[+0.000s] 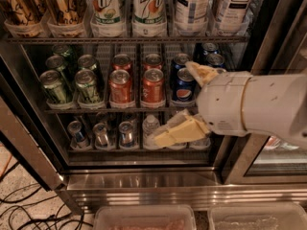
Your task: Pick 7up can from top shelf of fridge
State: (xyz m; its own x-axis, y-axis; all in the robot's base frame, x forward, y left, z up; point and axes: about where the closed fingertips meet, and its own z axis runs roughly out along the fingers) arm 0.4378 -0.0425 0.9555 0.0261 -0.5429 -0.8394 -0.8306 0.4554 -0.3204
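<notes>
Camera view: the 7up can (149, 8) stands on the top shelf (72, 40) of the fridge (144, 188), its lid cut off by the upper edge.
A matching can (106, 9) stands just beside it, equally cropped. The end effector (173, 102) hangs well below, in front of the lower racks, fingers spread wide and holding nothing, hiding part of the blue cans (180, 87) behind it.

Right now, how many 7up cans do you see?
2: left 7up can, right 7up can, together on the top shelf; more may hide behind. Gripper is lower, near blue cans.
</notes>
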